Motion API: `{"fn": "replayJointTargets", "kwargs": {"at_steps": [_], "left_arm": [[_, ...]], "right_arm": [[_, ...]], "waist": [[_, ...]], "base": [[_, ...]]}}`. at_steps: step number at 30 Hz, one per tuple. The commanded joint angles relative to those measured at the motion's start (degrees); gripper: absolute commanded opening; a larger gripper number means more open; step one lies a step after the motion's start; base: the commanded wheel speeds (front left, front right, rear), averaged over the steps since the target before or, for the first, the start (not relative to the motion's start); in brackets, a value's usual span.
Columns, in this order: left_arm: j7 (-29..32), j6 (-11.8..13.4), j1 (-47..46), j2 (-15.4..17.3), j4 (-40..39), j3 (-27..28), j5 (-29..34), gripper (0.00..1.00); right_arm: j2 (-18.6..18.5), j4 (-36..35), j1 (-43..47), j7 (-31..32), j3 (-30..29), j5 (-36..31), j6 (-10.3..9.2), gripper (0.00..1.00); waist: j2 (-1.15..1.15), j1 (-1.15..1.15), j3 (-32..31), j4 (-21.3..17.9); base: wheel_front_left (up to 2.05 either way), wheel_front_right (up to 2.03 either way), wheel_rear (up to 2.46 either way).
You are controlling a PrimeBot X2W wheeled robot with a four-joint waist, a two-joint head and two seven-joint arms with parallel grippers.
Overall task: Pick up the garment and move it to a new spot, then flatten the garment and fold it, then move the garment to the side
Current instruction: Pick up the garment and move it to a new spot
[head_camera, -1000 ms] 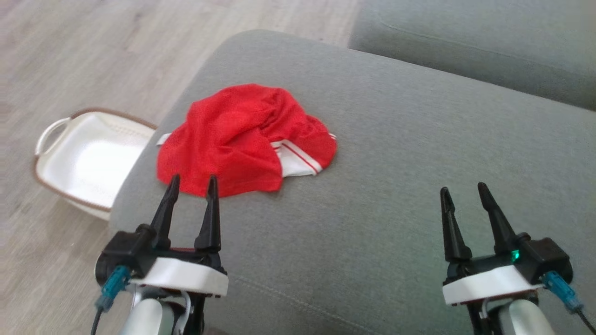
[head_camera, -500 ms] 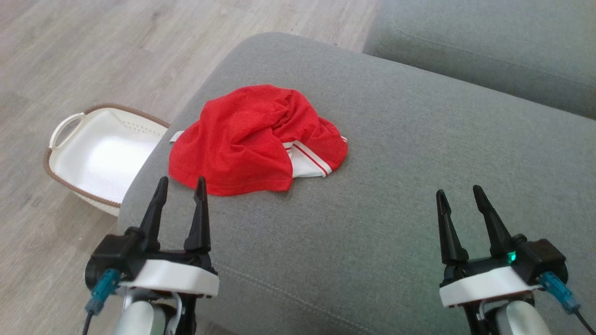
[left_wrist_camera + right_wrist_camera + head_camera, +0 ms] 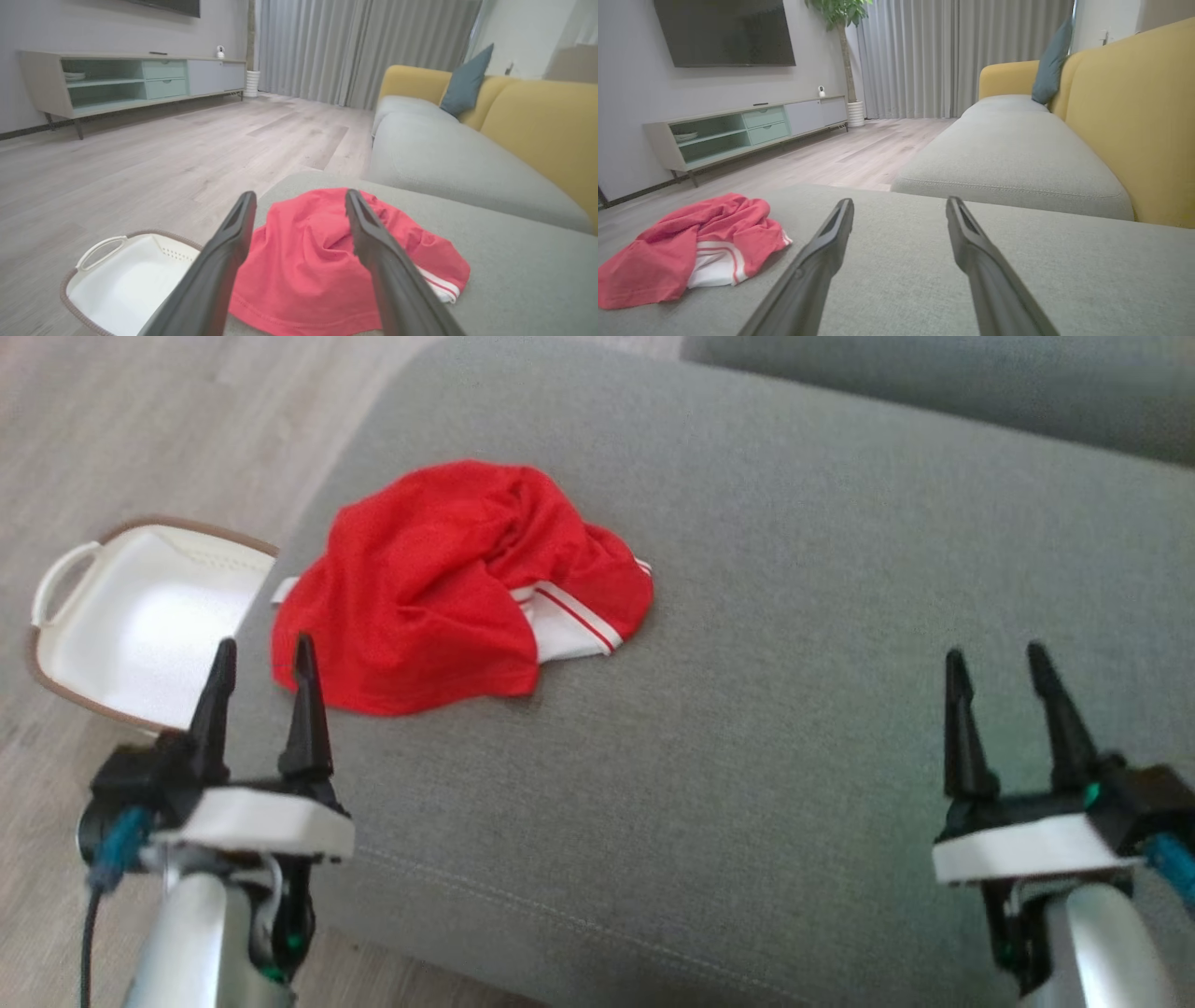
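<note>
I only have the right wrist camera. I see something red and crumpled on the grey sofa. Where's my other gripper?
Observer: Your left gripper is open and holding nothing. It points at the near left edge of the garment.
Operator: Is there anywhere to put clothes?
Observer: A white basket with a brown rim stands on the floor, left of the cushion.
Operator: Could I grab it?
Observer: It has a loop handle at its left end.
</note>
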Motion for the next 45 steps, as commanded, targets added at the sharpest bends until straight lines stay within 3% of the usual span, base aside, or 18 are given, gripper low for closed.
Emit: {"fn": "replayJointTargets", "kwargs": {"at_steps": [1, 5, 10, 14, 24, 25, 26, 30, 36, 41, 45], "left_arm": [[-0.3, -1.0, -4.5, 1.9, 1.3, 2.5, 0.7, 1.00], [4.3, -3.9, -12.7, 7.2, 14.1, 2.3, 0.0, 1.00], [11.1, -5.8, -21.0, 11.1, 23.0, -0.3, -2.4, 1.00], [15.9, -6.2, -26.2, 13.2, 29.0, -3.2, -6.8, 1.00], [18.8, -6.2, -33.1, 18.8, 38.1, -12.9, -12.9, 1.00], [18.7, -6.2, -33.7, 19.3, 39.3, -13.3, -12.6, 0.45], [18.2, -6.3, -34.3, 19.9, 40.5, -13.5, -12.2, 0.00], [14.7, -6.1, -36.3, 20.6, 44.1, -13.6, -12.0, 0.00], [6.5, -3.6, -37.3, 21.1, 44.9, -13.2, -10.8, 0.00], [1.3, -1.0, -37.0, 22.4, 41.2, -12.2, -10.0, 0.00], [0.3, -0.4, -35.8, 23.1, 34.9, -11.9, -9.6, 0.00]], "right_arm": [[-0.3, -2.4, -3.2, -0.6, 0.4, -1.0, 0.22, 1.00], [-0.3, -3.7, -5.9, -0.6, -1.4, -2.7, 0.22, 1.00], [-0.3, -5.9, -8.4, -0.1, -2.3, -4.2, 0.22, 1.00], [-0.3, -7.4, -9.7, 0.5, -1.9, -5.2, 0.22, 1.00], [-0.3, -9.0, -11.6, 0.9, -1.1, -5.6, 0.22, 1.00], [-0.3, -9.1, -11.6, 0.8, -1.1, -5.6, 0.22, 1.00], [-0.3, -9.1, -11.6, 0.8, -1.2, -5.6, 0.22, 1.00], [-0.3, -8.6, -11.7, 0.7, -1.4, -5.5, 0.22, 1.00], [-0.3, -7.1, -10.8, 0.3, -0.3, -4.4, 0.22, 1.00], [-0.3, -5.4, -9.5, -0.1, 2.5, -2.4, 0.22, 1.00], [-0.3, -4.2, -8.4, -0.4, 3.8, -0.6, 0.22, 1.00]], "waist": [[0.00, 0.00, 2.9, -1.8], [0.00, 0.00, 7.0, -4.2], [0.00, 0.00, 12.0, -5.7], [0.00, 0.00, 15.2, -7.1], [0.00, 0.00, 19.4, -9.7], [0.00, 0.00, 19.5, -9.9], [0.00, 0.00, 19.6, -10.1], [0.00, 0.00, 18.9, -10.6], [0.00, 0.00, 15.1, -11.1], [0.00, 0.00, 11.1, -12.5], [0.00, 0.00, 8.0, -13.8]], "base": [[0.00, 0.00, 0.00], [0.00, 0.00, 0.00], [0.00, 0.00, 0.00], [0.00, 0.00, 0.00], [0.00, 0.00, 0.00], [0.00, 0.00, 0.00], [0.00, 0.00, 0.00], [0.00, 0.00, 0.00], [0.00, 0.00, 0.00], [0.00, 0.00, 0.00], [0.00, 0.00, 0.00]]}}
